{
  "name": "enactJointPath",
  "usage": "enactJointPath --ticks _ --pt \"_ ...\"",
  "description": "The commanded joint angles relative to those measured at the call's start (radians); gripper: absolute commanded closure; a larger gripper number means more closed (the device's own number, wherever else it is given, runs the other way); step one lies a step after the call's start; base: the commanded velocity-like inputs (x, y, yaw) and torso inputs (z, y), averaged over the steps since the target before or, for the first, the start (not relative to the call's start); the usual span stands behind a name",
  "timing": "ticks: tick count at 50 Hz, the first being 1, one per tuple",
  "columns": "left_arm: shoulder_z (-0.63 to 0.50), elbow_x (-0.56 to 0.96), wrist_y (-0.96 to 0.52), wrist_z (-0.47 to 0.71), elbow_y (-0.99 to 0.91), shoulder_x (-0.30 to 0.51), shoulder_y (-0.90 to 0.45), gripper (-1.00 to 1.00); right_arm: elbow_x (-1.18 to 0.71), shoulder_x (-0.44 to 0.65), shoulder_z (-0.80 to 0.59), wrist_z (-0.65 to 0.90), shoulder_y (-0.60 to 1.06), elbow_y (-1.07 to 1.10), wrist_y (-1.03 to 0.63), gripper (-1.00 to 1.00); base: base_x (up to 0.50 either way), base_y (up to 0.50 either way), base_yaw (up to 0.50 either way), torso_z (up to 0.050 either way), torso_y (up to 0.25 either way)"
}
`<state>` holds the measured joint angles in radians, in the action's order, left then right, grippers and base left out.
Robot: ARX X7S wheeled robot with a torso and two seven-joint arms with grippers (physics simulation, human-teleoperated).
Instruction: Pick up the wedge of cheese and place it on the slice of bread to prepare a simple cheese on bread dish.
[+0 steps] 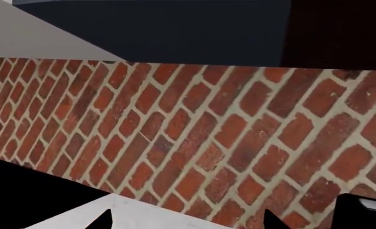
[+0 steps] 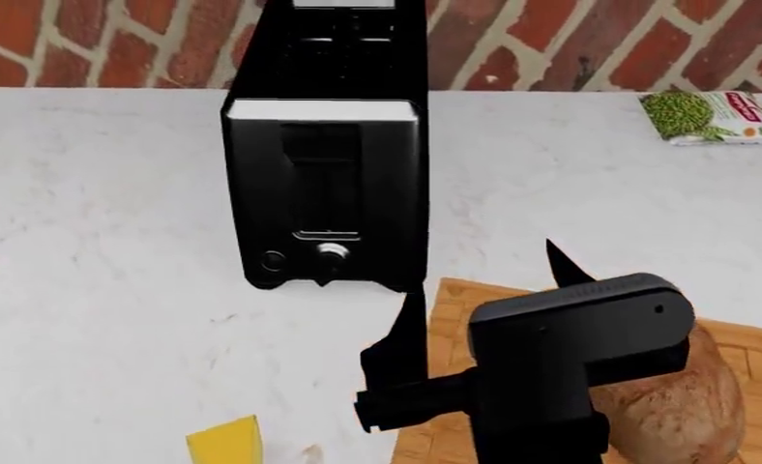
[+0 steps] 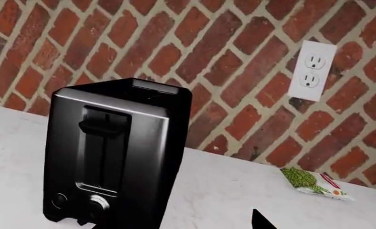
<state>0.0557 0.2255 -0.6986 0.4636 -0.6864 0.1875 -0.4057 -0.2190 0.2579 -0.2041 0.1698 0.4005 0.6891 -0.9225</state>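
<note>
The wedge of cheese [image 2: 223, 441] is a bright yellow wedge lying on the white counter at the near left of the head view. The slice of bread [image 2: 681, 406] is a brown crusty loaf on a wooden cutting board [image 2: 449, 387] at the near right. My right gripper [image 2: 484, 290] hovers above the board's far-left corner, left of the bread and right of the cheese, open and empty. One of its fingertips [image 3: 259, 221] shows in the right wrist view. My left gripper [image 1: 186, 222] is open and empty, facing the brick wall. Neither wrist view shows cheese or bread.
A black toaster [image 2: 323, 184] stands mid-counter just behind my right gripper and also shows in the right wrist view [image 3: 111, 152]. A bag of peas [image 2: 710, 116] lies at the far right by the brick wall. A wall socket [image 3: 312, 70] is on the wall.
</note>
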Motion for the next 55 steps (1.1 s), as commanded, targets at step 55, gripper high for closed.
enactJointPath --ticks 55 --pt "-0.05 0.003 0.034 0.044 -0.001 0.041 0.01 -1.0 -1.66 0.118 0.197 1.021 0.229 0.19 -0.473 -1.0 0.06 0.02 0.0 0.0 0.0"
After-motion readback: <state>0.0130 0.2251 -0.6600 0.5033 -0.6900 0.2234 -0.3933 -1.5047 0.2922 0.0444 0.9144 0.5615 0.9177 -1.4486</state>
